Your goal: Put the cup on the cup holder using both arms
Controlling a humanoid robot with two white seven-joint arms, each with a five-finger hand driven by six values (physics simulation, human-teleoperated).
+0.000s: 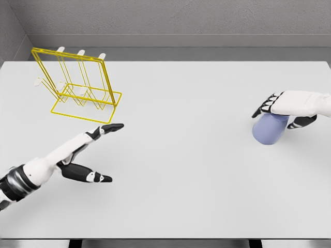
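Head view: the right hand [282, 106] clamps over the lilac cup [270, 129] near the table's [181, 196] right edge, gripping mostly from above, so it could slip out. The left hand [95, 155] lies spread and empty toward the front-left. Clear tabletop runs to the yellow cup holder [77, 82] at the back-left corner.

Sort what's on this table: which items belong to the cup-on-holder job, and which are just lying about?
Part of the job:
- cup, bluish, under the right hand
- yellow wire cup holder, far left
- left hand, open, holding nothing

Lying about:
- nothing else shows on the table
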